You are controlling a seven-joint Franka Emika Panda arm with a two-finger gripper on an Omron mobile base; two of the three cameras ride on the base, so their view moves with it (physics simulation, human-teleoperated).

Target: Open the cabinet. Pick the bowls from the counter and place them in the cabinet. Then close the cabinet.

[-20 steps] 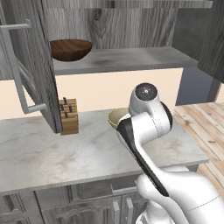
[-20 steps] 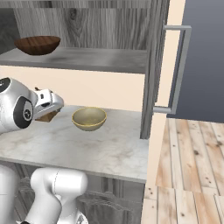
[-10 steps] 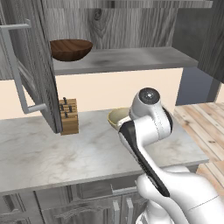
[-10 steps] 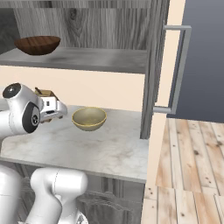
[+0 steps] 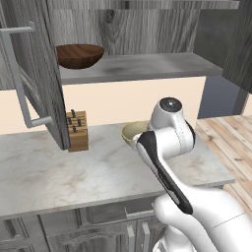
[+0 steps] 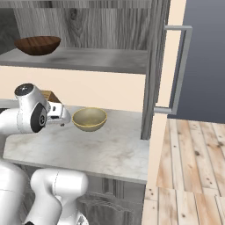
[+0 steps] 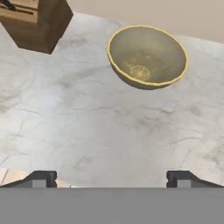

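Observation:
The cabinet stands open, both doors swung wide. On its lower shelf rests the dark brown wooden bowl. Below, the beige-tan bowl sits upright on the marbled counter; in the left base view the arm hides most of the beige-tan bowl. My gripper is open and empty, hovering over bare counter just short of that bowl. Seen from the right base, the gripper is directly left of it.
A wooden knife block stands on the counter against the wall, left of the beige bowl. The left door's bar handle and the right door's handle jut out from the open doors. Wooden floor lies to the right.
The arm has swung lower and forward, carrying the open hand toward the beige bowl. Bowls, doors and knife block have not moved.

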